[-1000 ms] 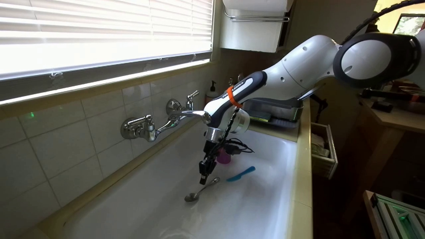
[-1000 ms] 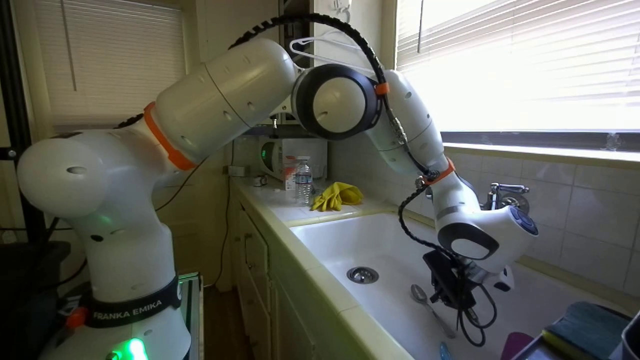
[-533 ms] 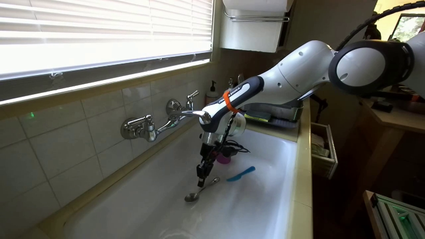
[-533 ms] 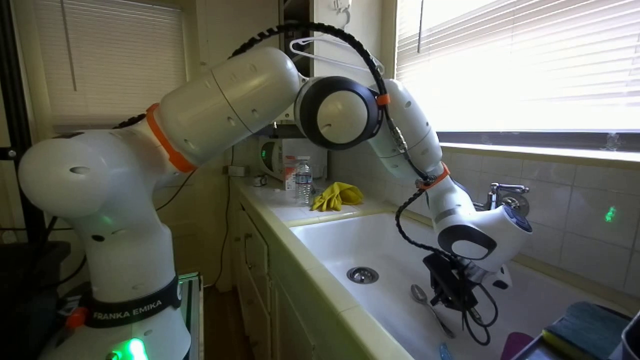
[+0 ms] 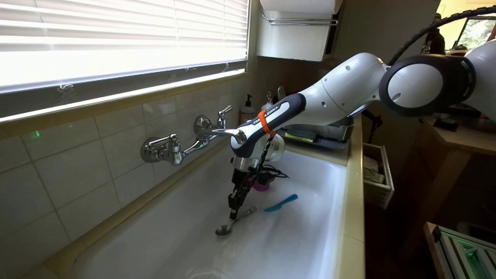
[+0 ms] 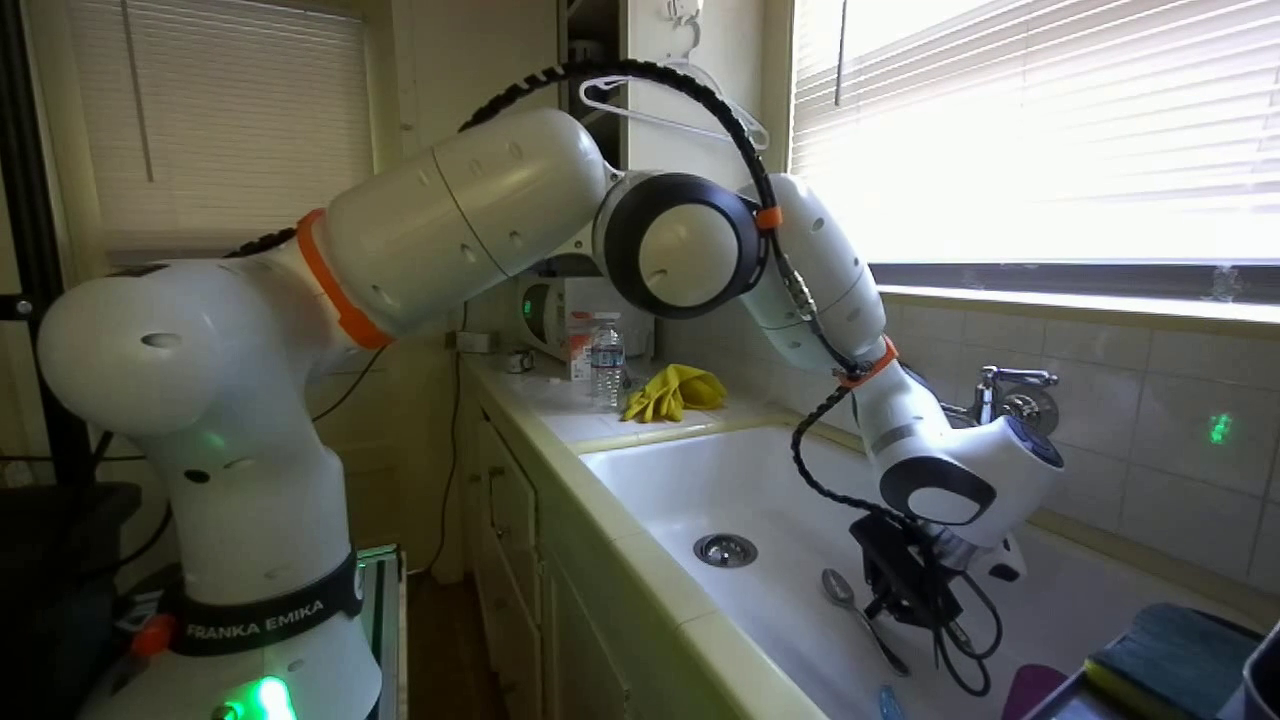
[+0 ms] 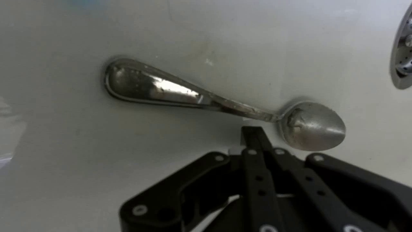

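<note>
"So, how does the gripper (image 5: 233, 214) stand?"

"Its two fingers press together with no gap between them in the wrist view, and they have hold of nothing."

"And what lies closest?"

"The spoon (image 7: 227, 105). It rests on the floor of the sink (image 5: 186, 221) just ahead of the fingertips, which point toward the neck; the bowl lies to one side of them, the handle runs off to the other. I see no contact, though their height over the sink is hard to tell."

"What's different from a second ago?"

"The gripper sits slightly lower and closer to the spoon; the spoon itself lies as it did. I'd judge that puts the neck within easy reach, but fingers pressed together like this can't grasp it."

"Beyond that?"

"Past the handle end, a blue knife (image 5: 281, 203). Behind the gripper, partly hidden in an exterior view, a purple cup (image 5: 261, 187). Out past the spoon's bowl, well apart from the gripper, the drain (image 6: 725, 550). Farthest, up on the counter (image 6: 560, 415) past the drain, yellow gloves (image 6: 675, 392) and a water bottle (image 6: 607, 362)."
</note>
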`<state>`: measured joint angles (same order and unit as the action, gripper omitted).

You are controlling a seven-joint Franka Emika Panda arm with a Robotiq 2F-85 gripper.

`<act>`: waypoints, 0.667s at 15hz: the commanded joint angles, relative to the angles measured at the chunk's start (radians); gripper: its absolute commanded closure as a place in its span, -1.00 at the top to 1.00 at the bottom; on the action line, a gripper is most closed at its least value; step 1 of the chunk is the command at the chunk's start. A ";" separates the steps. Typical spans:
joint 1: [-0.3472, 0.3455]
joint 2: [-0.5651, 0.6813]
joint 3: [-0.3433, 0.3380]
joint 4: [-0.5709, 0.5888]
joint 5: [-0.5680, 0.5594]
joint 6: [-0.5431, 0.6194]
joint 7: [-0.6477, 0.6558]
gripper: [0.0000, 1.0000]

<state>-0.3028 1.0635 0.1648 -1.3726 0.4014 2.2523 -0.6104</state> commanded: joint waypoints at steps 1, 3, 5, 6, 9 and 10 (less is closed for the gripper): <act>0.001 0.048 0.000 0.069 -0.050 -0.081 0.025 -1.00; 0.002 0.054 -0.002 0.082 -0.067 -0.123 0.022 -1.00; 0.002 0.059 -0.003 0.096 -0.075 -0.154 0.018 -1.00; 0.003 0.061 -0.005 0.102 -0.078 -0.165 0.019 -1.00; 0.004 0.068 -0.008 0.119 -0.083 -0.185 0.021 -1.00; 0.005 0.069 -0.009 0.122 -0.085 -0.187 0.022 -1.00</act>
<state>-0.3028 1.0983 0.1610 -1.3070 0.3450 2.1109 -0.6097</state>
